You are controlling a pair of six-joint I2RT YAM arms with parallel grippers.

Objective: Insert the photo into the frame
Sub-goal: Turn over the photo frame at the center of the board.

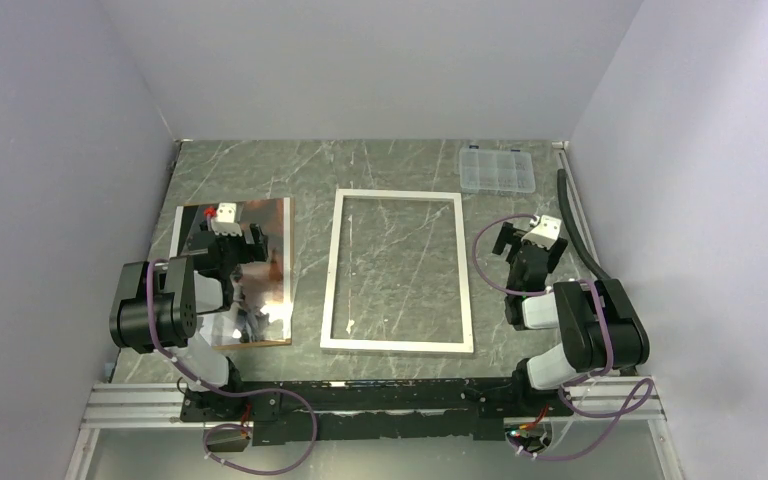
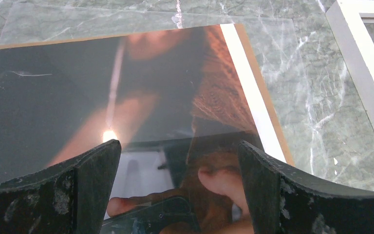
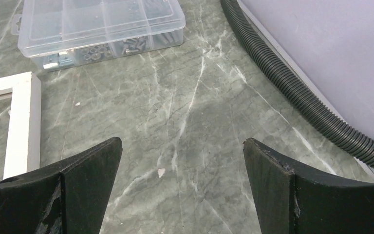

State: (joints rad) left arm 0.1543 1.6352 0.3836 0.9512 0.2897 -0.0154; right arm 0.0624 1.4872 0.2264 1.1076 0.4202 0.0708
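The photo (image 1: 275, 285) lies flat at the table's left, glossy and dark with orange-red and skin tones. In the left wrist view the photo (image 2: 175, 87) has a white border, rests on a brown backing panel (image 2: 264, 92), and a clear sheet (image 2: 277, 44) lies over it. The frame (image 1: 332, 270), white and thin-railed, lies flat in the middle; marble shows through its opening. Its rail also shows in the left wrist view (image 2: 365, 53) and the right wrist view (image 3: 22, 122). My left gripper (image 1: 228, 235) (image 2: 180, 161) is open above the photo. My right gripper (image 1: 530, 240) (image 3: 182, 161) is open over bare marble, right of the frame.
A small clear compartment box (image 1: 497, 170) (image 3: 102, 24) with screws stands at the back right. A black corrugated hose (image 1: 575, 225) (image 3: 292, 83) runs along the right wall. White walls close in the table on the left, back and right.
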